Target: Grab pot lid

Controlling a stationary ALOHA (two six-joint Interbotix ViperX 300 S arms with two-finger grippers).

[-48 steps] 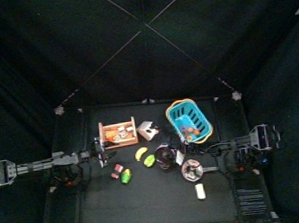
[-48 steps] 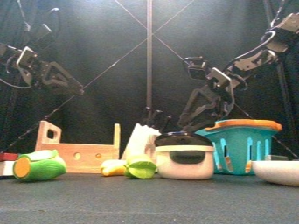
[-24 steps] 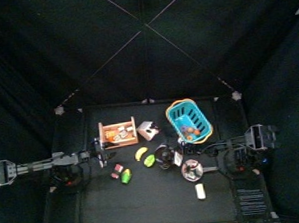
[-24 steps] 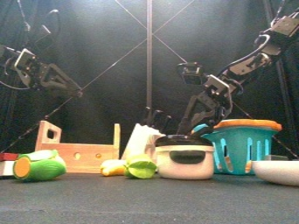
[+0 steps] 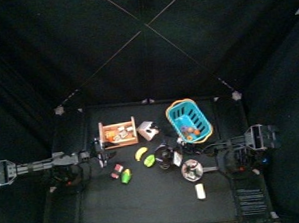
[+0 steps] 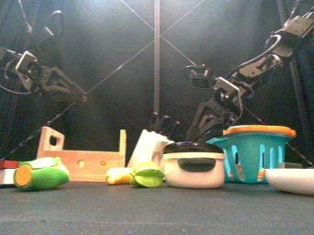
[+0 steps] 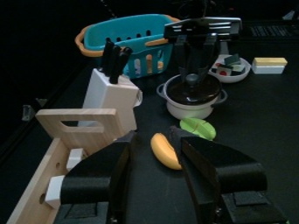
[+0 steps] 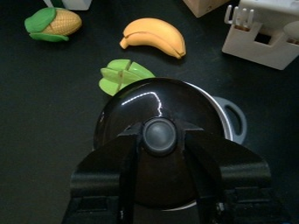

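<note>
The pot lid [image 8: 158, 114] is a dark glossy round lid with a centre knob, sitting on a white pot [image 6: 194, 169]. My right gripper [image 8: 160, 140] hangs straight over it, jaws open on either side of the knob and not touching it. The left wrist view shows that same gripper [image 7: 193, 80] standing on top of the pot lid [image 7: 191, 91]. In the front view it comes down behind the lid [image 6: 193, 147]. My left gripper [image 7: 162, 147] is open and holds nothing, back at the table's left side.
Around the pot lie a green fruit [image 8: 121, 73], a banana [image 8: 155, 37] and a corn cob [image 8: 54, 23]. Behind it stand a white knife block [image 6: 147, 147], a blue basket [image 6: 254, 151] and a wooden rack [image 6: 80, 158]. A white bowl [image 6: 292, 179] sits front right.
The right arm has sunk a little over the pot. Its jaws have narrowed toward the lid's knob. The left arm has not moved.
</note>
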